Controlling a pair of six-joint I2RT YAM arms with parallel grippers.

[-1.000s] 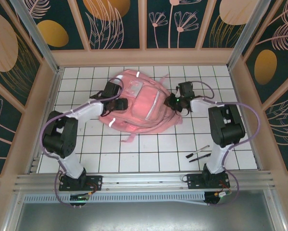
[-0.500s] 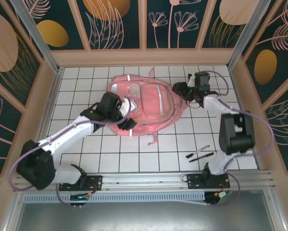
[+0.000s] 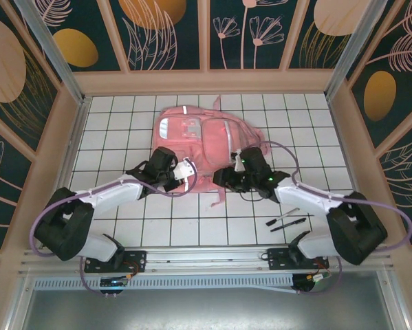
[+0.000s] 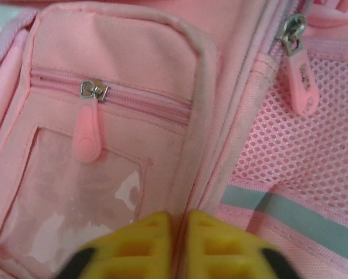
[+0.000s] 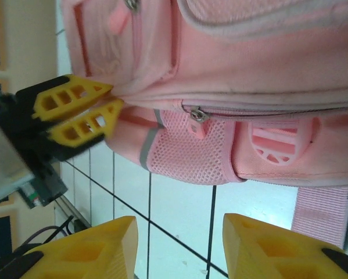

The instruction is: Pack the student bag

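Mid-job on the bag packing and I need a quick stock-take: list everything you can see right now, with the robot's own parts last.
fabric backpack: one, pink, lying at the far middle of the table.
rubbery zip pulls: two in the left wrist view, pink, one on the backpack's front pocket zip, one above its mesh side pocket.
slim pens: two, black, on the table near the right arm's base, apart from the backpack.
tiled table: one, white with dark grid lines.
panelled walls: three sides, dark with leaf patterns in wooden frames, around the table.
left gripper: one, yellow fingers, shut on the backpack's front pocket edge.
right gripper: one, yellow fingers, open, by the backpack's near edge.
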